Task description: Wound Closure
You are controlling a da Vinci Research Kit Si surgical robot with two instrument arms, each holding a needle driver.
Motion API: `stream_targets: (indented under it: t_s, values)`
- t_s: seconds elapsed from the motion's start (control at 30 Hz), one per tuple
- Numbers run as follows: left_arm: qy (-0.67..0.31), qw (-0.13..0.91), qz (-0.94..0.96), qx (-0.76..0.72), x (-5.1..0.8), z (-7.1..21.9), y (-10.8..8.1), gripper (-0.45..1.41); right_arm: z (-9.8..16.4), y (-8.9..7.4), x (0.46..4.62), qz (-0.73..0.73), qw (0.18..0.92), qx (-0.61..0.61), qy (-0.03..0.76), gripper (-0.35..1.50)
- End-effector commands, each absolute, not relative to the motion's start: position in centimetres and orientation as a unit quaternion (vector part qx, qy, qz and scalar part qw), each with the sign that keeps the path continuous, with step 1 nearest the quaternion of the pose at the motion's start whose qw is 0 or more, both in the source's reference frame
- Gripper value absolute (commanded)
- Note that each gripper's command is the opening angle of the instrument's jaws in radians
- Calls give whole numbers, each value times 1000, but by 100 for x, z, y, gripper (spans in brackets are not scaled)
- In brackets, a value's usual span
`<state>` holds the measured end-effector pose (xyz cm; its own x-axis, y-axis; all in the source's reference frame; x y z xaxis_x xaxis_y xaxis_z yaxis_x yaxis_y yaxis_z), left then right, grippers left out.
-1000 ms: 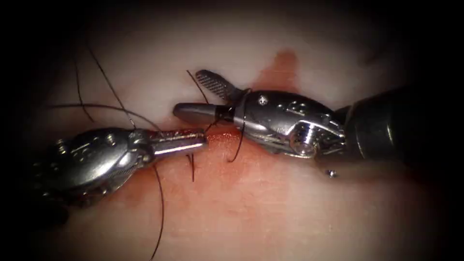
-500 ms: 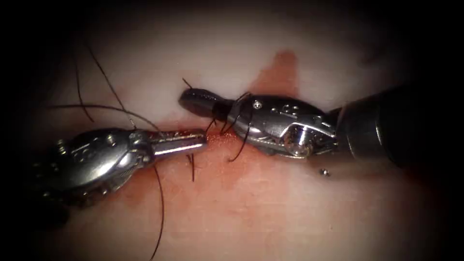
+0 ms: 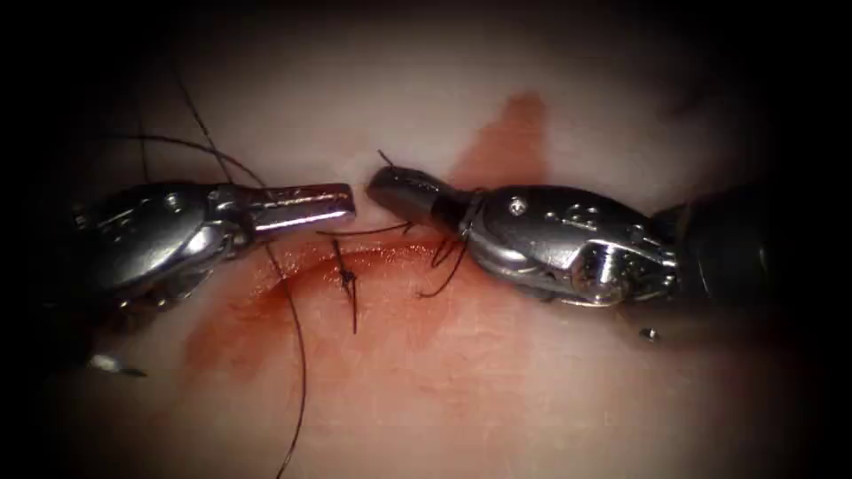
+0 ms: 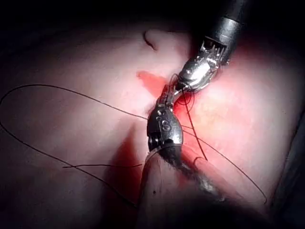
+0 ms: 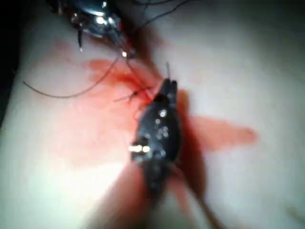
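Gripping thread [image 3: 368, 231] — left tool [image 3: 348, 202] and right tool [image 3: 380, 188] both clamped

Endoscope view dark-vignetted at edges, tissue [image 3: 461, 390] brightly lit centrally, glare on metal, right wrist view motion-blurred, soft focus.

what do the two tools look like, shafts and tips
Both are shiny silver metal wrists with small pins and screws on dark round shafts. The left end effector has flat, bright, blunt jaws; the right end effector has darker, rounded, tapered jaws behind a black collar.
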<state>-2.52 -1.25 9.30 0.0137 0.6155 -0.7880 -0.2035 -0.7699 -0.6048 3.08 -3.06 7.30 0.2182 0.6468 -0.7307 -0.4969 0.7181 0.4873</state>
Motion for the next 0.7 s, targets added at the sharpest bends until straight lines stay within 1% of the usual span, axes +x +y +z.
stream_targets:
  t_s: [0.03,0.13,0.33,0.57,0.7]
  values:
    - [-162,305,688,-638,-257,939,-121,-45,730,-320,319,371,782,74,495,-35]
    - [-151,308,705,-621,-259,954,-90,-45,722,-332,324,384,790,60,474,-35]
    - [-118,317,736,-586,-261,974,-38,-45,710,-348,329,376,795,54,473,-35]
    - [-85,311,768,-553,-259,982,-8,-45,704,-363,314,365,801,57,471,-35]
    - [-60,304,777,-548,-258,984,9,-45,702,-374,298,361,806,57,465,-35]
